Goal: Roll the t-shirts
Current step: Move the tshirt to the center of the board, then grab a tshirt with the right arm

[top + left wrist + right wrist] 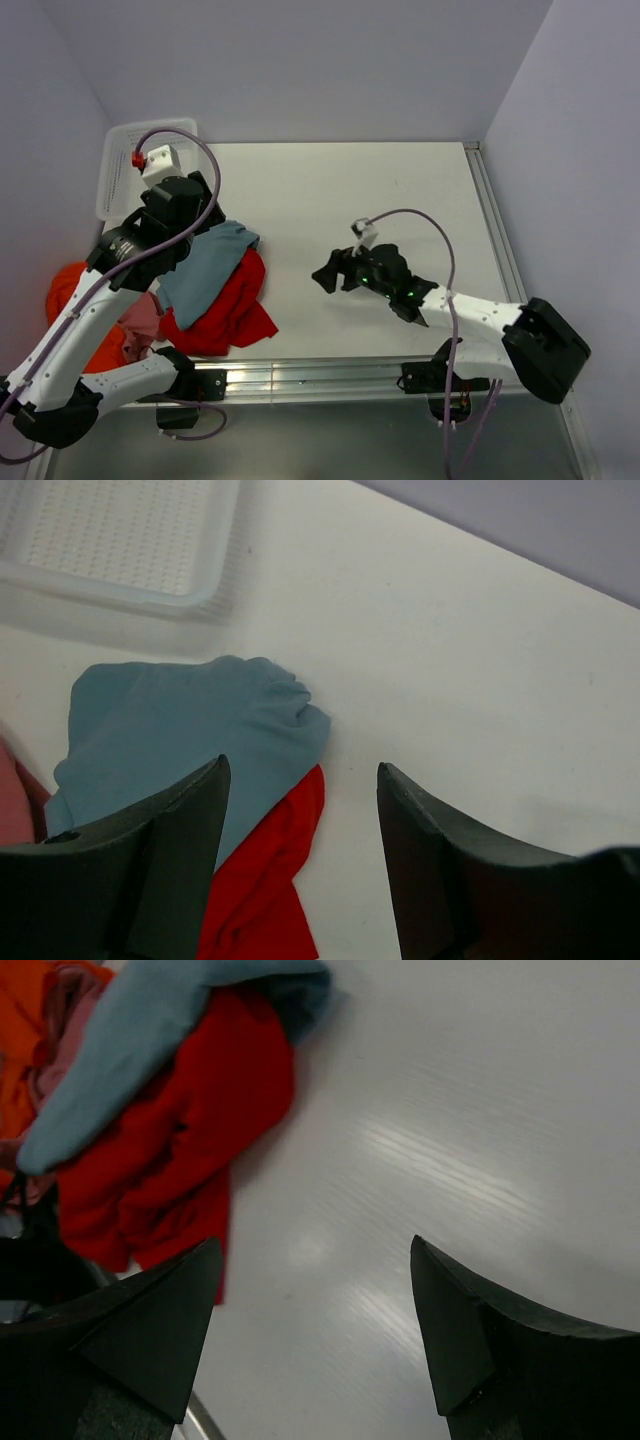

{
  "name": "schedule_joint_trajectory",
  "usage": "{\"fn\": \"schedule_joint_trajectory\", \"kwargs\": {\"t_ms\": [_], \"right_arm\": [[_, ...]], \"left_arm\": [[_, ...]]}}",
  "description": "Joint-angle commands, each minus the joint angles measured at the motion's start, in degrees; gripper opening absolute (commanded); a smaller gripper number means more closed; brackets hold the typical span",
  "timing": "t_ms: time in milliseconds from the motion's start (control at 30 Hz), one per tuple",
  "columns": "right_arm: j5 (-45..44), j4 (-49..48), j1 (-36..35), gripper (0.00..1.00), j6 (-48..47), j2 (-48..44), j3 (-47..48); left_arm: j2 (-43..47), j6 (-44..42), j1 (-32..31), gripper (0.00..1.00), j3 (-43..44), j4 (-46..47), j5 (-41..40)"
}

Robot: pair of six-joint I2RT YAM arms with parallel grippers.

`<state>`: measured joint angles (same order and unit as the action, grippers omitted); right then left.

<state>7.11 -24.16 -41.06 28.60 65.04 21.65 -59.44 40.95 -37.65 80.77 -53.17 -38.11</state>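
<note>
Loosely heaped t-shirts, both claws open and holding nothing

Across the white surface (350, 200), the t-shirts (222, 312) lay in one crumpled heap at the near left corner. The left claw (300, 780) hung directly over the heap's far edge. The right claw (315, 1250) sat well apart to the heap's right, over bare surface, pointing toward it.

Four shirts could be counted, one of each colour. The grey-blue shirt (205, 270) lay on top, spread widest. The red shirt (235, 305) lay beneath it, poking out toward the right and the near edge. The orange shirt (68, 290) bulged at the far left, partly hidden behind the left arm. The pink shirt (140, 320) showed as a small patch between the orange and the red. One perforated white basket (115, 170) stood in the far left corner, just beyond the heap.

Of the two claws, the right had its jaws spread wide, the left only partly open. Neither gripped or touched any cloth; the left one's fingers (175, 830) framed the grey-blue and red fabric from above.
</note>
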Motion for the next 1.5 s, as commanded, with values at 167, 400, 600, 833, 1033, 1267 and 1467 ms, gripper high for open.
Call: {"fn": "schedule_joint_trajectory", "kwargs": {"t_ms": [167, 400, 600, 833, 1033, 1267, 1467], "right_arm": [[-5.6, 2.3, -15.5, 0.82, 8.0, 18.6, 20.5], [-6.5, 1.3, -17.9, 0.81, 9.4, 33.6, 31.1], [-6.6, 3.5, -18.7, 0.77, 10.1, 42.4, 38.5], [-7.0, 4.3, -19.1, 0.00, 10.0, 41.7, 38.9], [-11.1, 1.6, -19.1, 0.00, 8.1, 23.3, 25.9], [-12.6, 8.5, -19.1, 0.00, 7.2, 11.5, 17.3], [-10.4, 6.6, -19.1, 0.00, 8.8, 10.1, 11.8]], "left_arm": [[1.7, -5.0, 14.0, 0.65, -10.2, 10.4, 14.6], [0.5, -6.7, 17.3, 0.63, -13.6, 12.9, 19.2], [0.5, -7.1, 18.5, 0.63, -14.9, 14.1, 21.3], [-0.7, -7.5, 18.7, 0.62, -16.8, 16.1, 23.4], [-2.4, -8.1, 18.8, 0.60, -17.8, 17.9, 26.8], [-4.5, -6.7, 18.7, 0.57, -20.7, 23.5, 33.0], [-9.9, -5.8, 18.0, 0.55, -22.0, 27.3, 35.8]]}}
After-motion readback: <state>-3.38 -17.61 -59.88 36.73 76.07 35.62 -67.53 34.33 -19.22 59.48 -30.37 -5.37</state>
